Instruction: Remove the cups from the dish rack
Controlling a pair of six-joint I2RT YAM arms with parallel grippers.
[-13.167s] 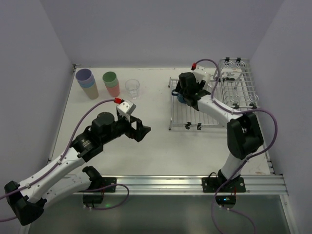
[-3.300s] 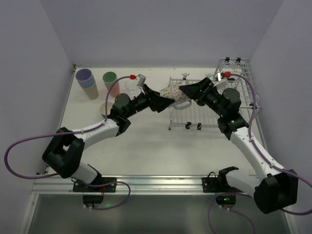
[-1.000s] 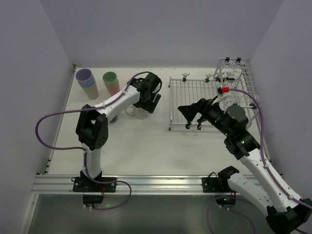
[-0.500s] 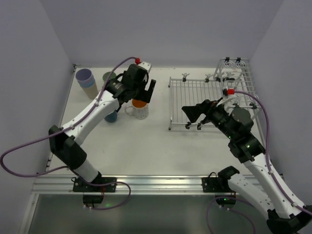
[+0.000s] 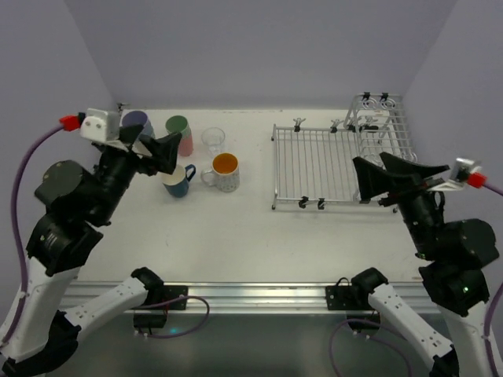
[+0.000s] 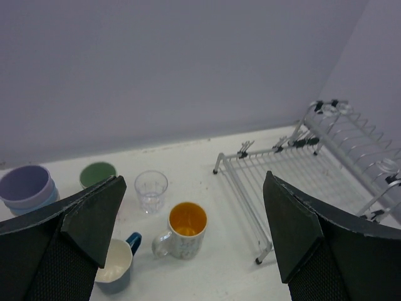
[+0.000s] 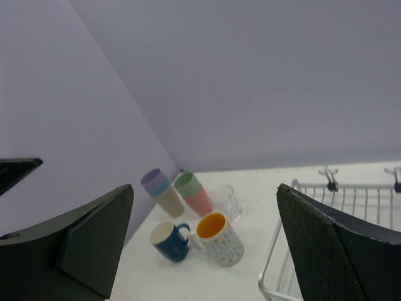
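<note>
Judge the dish rack (image 5: 314,165) bare, with the cups (image 5: 225,171) clustered upright to its left; leave left gripper (image 5: 159,151) and right gripper (image 5: 393,177) as seen, spread wide, gripping nothing, well clear of the rack; check its basket end before parking

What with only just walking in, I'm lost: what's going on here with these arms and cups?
Two robot arms are unloading cups, and it looks done: no cup is visible in the dish rack. A lavender-topped tumbler stack, a green-topped stack, a clear glass, a dark-blue mug and an orange-lined mug stand on the table to its left. The left gripper and right gripper are raised, open and empty.
</note>
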